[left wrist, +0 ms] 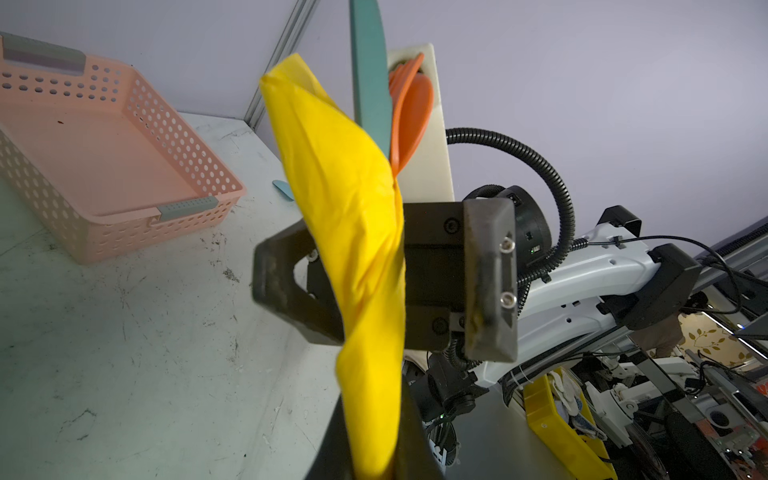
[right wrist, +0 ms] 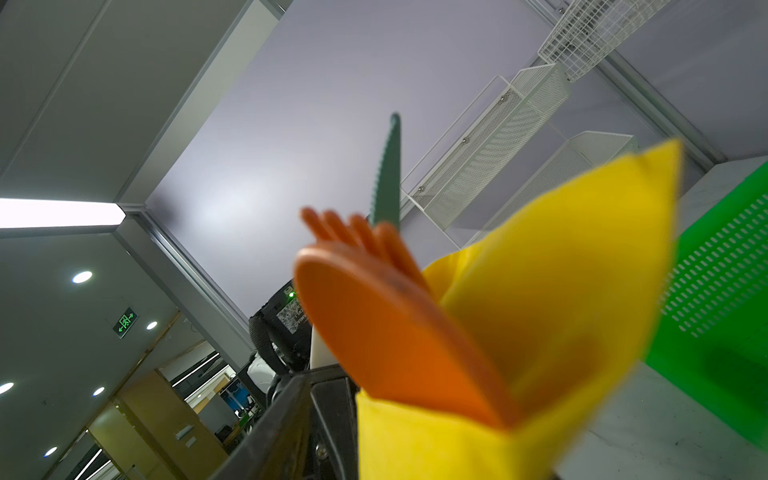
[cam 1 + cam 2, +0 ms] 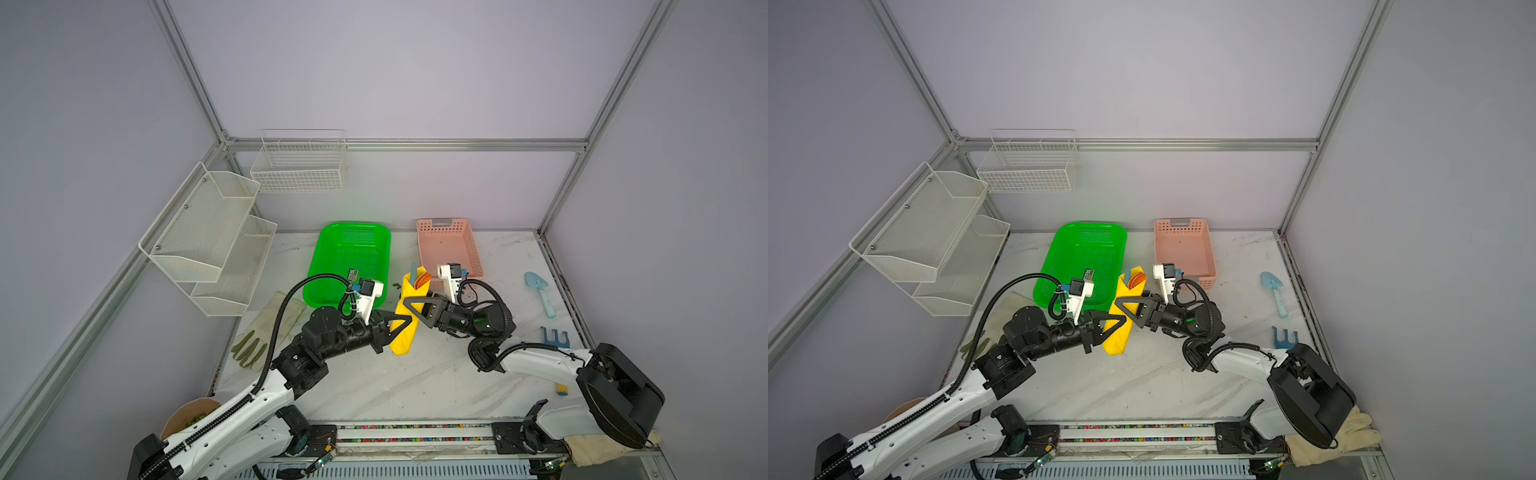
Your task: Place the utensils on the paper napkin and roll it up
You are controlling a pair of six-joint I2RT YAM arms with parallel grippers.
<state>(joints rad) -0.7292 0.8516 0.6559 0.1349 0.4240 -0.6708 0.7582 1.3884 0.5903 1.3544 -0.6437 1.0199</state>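
Observation:
The paper napkin (image 3: 405,338) (image 3: 1119,338) is a bright yellow roll held off the table, upright and slightly tilted. Out of its upper end stick the utensils: an orange spoon (image 1: 411,116) (image 2: 374,328), an orange fork (image 2: 353,232) and a dull teal piece (image 1: 370,62) (image 2: 388,178). My left gripper (image 3: 407,320) (image 1: 374,457) is shut on the lower part of the roll. My right gripper (image 3: 411,311) (image 1: 382,282) is open, one finger on each side of the roll's middle, with gaps to the paper.
A green basket (image 3: 353,249) and a pink basket (image 3: 449,245) stand behind the roll. A light blue shovel (image 3: 540,291) and a blue rake (image 3: 555,338) lie at the right, gloves (image 3: 257,345) at the left. White mesh racks (image 3: 208,232) hang on the left wall.

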